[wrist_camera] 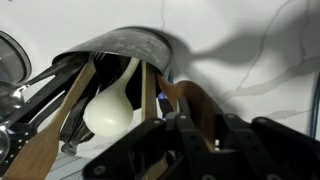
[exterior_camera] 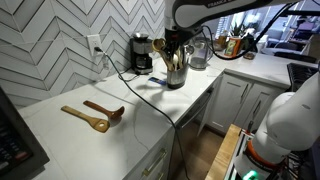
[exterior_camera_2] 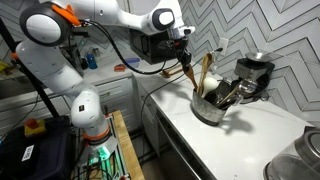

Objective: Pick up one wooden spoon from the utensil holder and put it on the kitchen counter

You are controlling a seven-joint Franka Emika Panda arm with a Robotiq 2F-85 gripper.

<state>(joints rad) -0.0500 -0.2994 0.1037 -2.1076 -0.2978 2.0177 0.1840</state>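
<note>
The grey metal utensil holder (exterior_camera: 176,76) stands on the white kitchen counter (exterior_camera: 70,135), packed with utensils; it also shows in an exterior view (exterior_camera_2: 208,108) and in the wrist view (wrist_camera: 120,42). My gripper (exterior_camera: 173,48) hangs right over it, also seen in an exterior view (exterior_camera_2: 185,62). In the wrist view its fingers (wrist_camera: 192,125) are closing on the wide head of a wooden spoon (wrist_camera: 195,100) (exterior_camera_2: 191,77), which looks brown in the shade and still reaches down into the holder. A pale cream spoon bowl (wrist_camera: 108,108) lies beside it.
Two darker orange-brown wooden utensils (exterior_camera: 86,119) (exterior_camera: 106,110) lie on the counter. A black coffee maker (exterior_camera: 142,53) and a glass kettle (exterior_camera: 198,55) flank the holder. A black cable (exterior_camera: 150,95) runs across the counter. Grey herringbone tile backs it.
</note>
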